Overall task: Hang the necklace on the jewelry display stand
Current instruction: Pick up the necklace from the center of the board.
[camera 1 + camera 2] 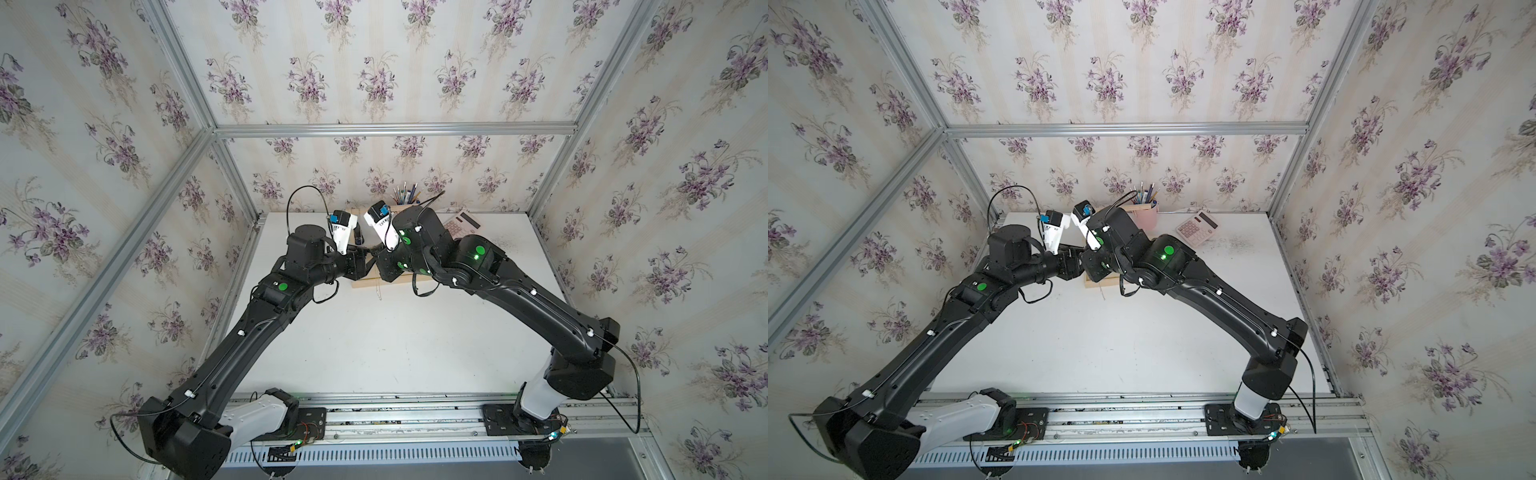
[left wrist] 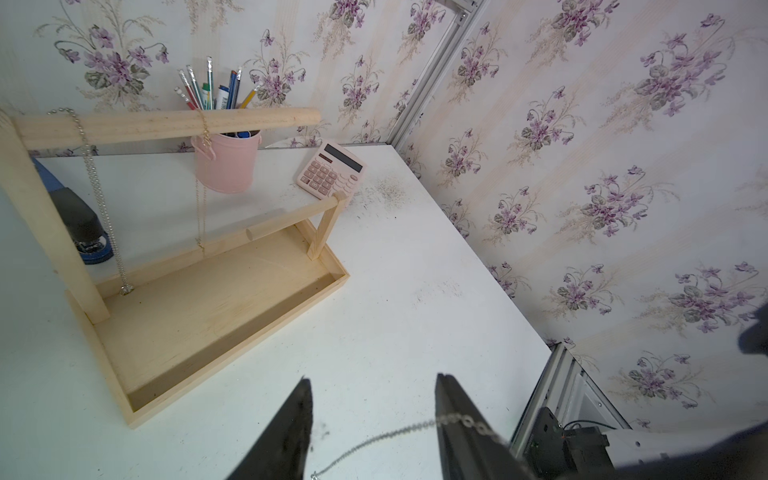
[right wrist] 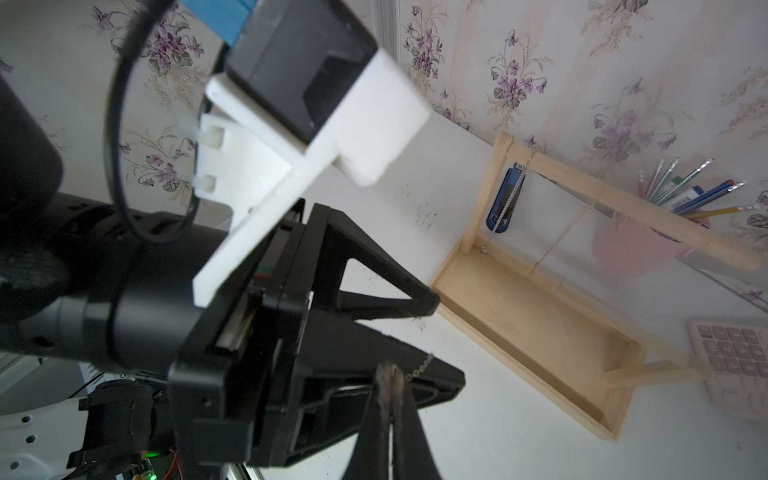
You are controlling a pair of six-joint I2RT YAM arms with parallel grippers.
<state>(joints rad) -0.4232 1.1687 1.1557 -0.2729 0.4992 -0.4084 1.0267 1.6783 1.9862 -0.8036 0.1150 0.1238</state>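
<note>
Wallpaper (image 1: 374, 62) with purple flower sprays lines the walls of an aluminium-framed booth around a scuffed white table (image 1: 395, 340). Two black arms, left (image 1: 232, 345) and right (image 1: 540, 307), meet over its far middle. Under them sits the jewelry display stand (image 2: 208, 316), made of pale bare wood. It has a shallow rectangular tray, a tall square post on the left carrying a round top bar (image 2: 166, 124), and a short post on the right with a thinner dowel (image 2: 291, 218). A silver bead chain (image 2: 97, 187) and a fine gold chain (image 2: 201, 187) hang from the top bar.

Behind the stand is a pink cup (image 2: 226, 166) of pencils, and a pink calculator (image 2: 332, 174) lies to the far right. No writing is sharp enough to read.

The left gripper (image 2: 372, 378) has its jaws apart. The right gripper (image 3: 388, 374) is pinched together on the necklace (image 2: 459, 420), a thin silver link chain. It is draped over one left finger, near the stand's front.
</note>
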